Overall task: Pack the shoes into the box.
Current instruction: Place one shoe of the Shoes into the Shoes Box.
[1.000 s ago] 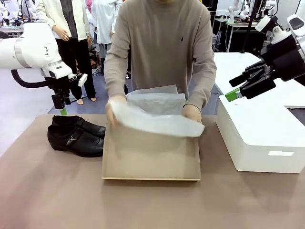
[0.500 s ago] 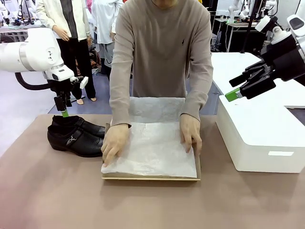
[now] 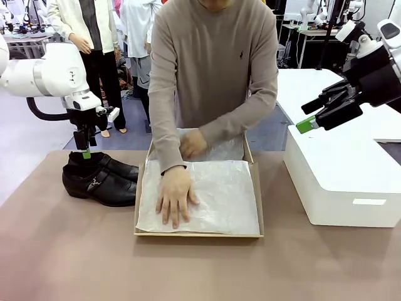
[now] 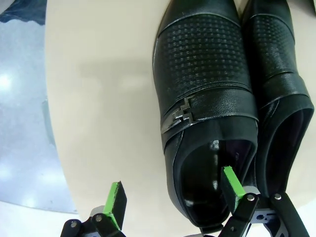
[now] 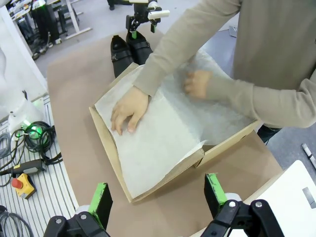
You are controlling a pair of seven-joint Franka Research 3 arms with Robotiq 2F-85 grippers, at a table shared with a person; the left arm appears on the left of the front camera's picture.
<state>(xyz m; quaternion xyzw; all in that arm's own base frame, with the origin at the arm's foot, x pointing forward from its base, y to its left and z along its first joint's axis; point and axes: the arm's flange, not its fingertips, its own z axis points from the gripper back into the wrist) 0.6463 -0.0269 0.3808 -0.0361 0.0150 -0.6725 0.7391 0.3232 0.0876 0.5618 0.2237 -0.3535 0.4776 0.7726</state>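
Front: we see the shoes (image 3: 100,179) just left of the box (image 3: 256,188); a person's hand (image 3: 175,199) presses tissue (image 3: 219,194) inside it.
Left wrist: our left gripper (image 4: 173,183) gapes over one heel; glossy leather may slip.
Right wrist: right gripper (image 5: 157,190) open, empty, right of the box.

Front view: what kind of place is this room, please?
Probably a robotics laboratory, not a shop: a white left robot arm and a right robot arm flank the brown table, and a red push-button on a yellow case lies beside black cables.
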